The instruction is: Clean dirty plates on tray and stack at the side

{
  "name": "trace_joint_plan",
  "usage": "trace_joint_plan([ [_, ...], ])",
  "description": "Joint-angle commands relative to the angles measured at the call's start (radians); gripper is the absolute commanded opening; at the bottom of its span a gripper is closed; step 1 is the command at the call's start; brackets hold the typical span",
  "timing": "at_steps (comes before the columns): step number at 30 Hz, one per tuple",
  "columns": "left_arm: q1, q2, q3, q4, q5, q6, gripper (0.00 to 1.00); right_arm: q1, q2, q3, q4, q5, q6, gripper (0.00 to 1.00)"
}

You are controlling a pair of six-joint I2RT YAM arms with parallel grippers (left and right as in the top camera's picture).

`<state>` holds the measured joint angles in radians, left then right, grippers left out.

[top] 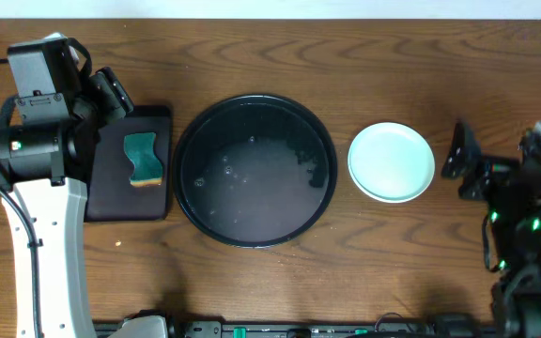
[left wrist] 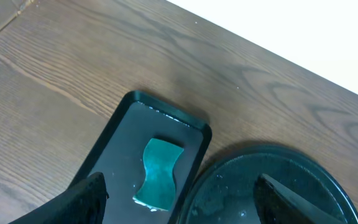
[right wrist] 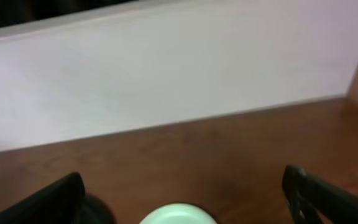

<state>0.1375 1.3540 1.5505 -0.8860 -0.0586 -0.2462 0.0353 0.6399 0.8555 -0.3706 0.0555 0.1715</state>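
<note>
The large round black tray (top: 255,171) sits mid-table with only water drops in it; its rim also shows in the left wrist view (left wrist: 278,186). A stack of plates with a pale mint-blue one on top (top: 391,161) rests on the bare wood to the tray's right; its edge shows in the right wrist view (right wrist: 178,215). How many plates lie beneath I cannot tell. My left gripper (top: 111,94) is open and empty above the small tray's far end (left wrist: 179,202). My right gripper (top: 463,161) is open and empty just right of the stack (right wrist: 185,193).
A small rectangular black tray (top: 131,164) lies left of the round tray and holds a teal sponge (top: 143,158), which also shows in the left wrist view (left wrist: 159,171). A pale wall runs behind the table's far edge (right wrist: 166,81).
</note>
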Motion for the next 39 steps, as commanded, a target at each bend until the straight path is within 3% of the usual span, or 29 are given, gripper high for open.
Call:
trace_joint_plan([
  [1, 0.002, -0.008, 0.000, 0.000, -0.001, 0.006, 0.76, -0.039, -0.130, -0.201, 0.103, -0.127, -0.126, 0.99],
  [6, 0.002, -0.008, 0.000, 0.000, -0.001, 0.006, 0.76, -0.043, -0.309, -0.503, 0.332, -0.151, -0.158, 0.99],
  [15, 0.002, -0.008, 0.000, 0.000, -0.001, 0.006, 0.76, -0.043, -0.478, -0.821, 0.587, -0.150, -0.087, 0.99],
  [21, 0.002, -0.008, 0.000, 0.000, -0.001, 0.006, 0.76, -0.043, -0.552, -0.850, 0.489, -0.138, -0.065, 0.99],
  [26, 0.002, -0.008, 0.000, 0.000, -0.001, 0.006, 0.76, -0.042, -0.637, -0.850, 0.298, -0.135, -0.063, 0.99],
  [39, 0.002, -0.008, 0.000, 0.000, -0.001, 0.006, 0.76, -0.039, -0.633, -0.850, 0.303, -0.135, -0.064, 0.99],
])
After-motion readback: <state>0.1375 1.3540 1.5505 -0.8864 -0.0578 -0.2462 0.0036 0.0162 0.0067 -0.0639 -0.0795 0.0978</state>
